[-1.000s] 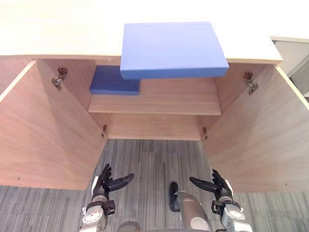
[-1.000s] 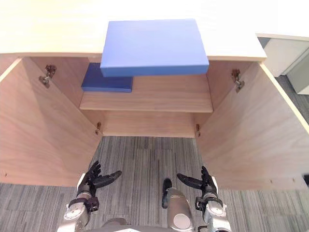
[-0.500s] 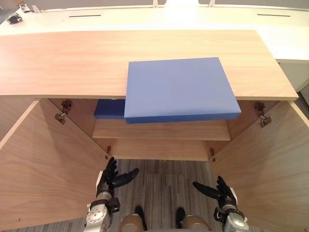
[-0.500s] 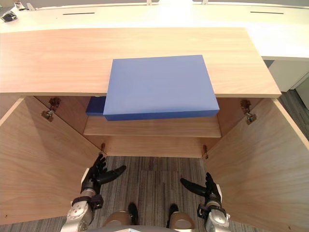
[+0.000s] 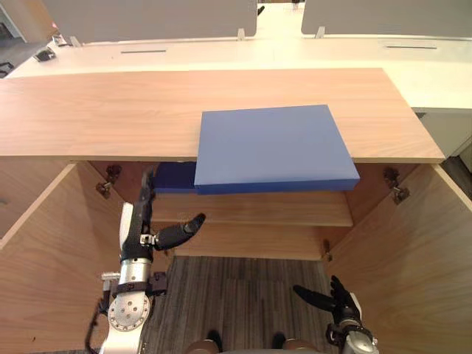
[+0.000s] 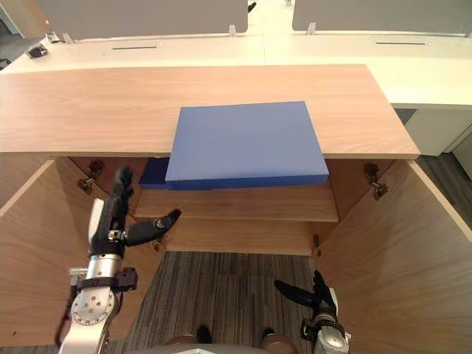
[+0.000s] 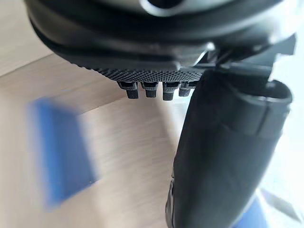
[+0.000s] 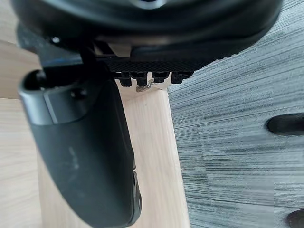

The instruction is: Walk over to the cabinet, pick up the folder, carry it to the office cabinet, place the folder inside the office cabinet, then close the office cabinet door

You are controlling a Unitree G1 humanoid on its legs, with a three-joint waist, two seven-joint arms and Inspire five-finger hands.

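A large blue folder [image 5: 274, 147] lies flat on the wooden cabinet top [image 5: 110, 110], its front edge overhanging the open cabinet. A second, darker blue folder [image 5: 175, 178] rests on the inner shelf [image 5: 258, 210] at the left; it appears blurred past the fingers in the left wrist view [image 7: 61, 152]. My left hand [image 5: 141, 225] is raised in front of the cabinet's left opening, open, fingers pointing forward and thumb out, holding nothing, below and left of the top folder. My right hand [image 5: 335, 301] hangs low over the carpet, open and empty.
Both cabinet doors stand open: the left door [image 5: 40, 251] beside my left arm, the right door [image 5: 420, 251] close to my right hand. White desks [image 5: 221, 51] with grey screens [image 5: 147, 18] lie behind the cabinet. Grey carpet [image 5: 243, 295] lies below.
My left hand has risen to the level of the cabinet shelf. The camera has tilted up, showing more of the cabinet top. The right hand stays low.
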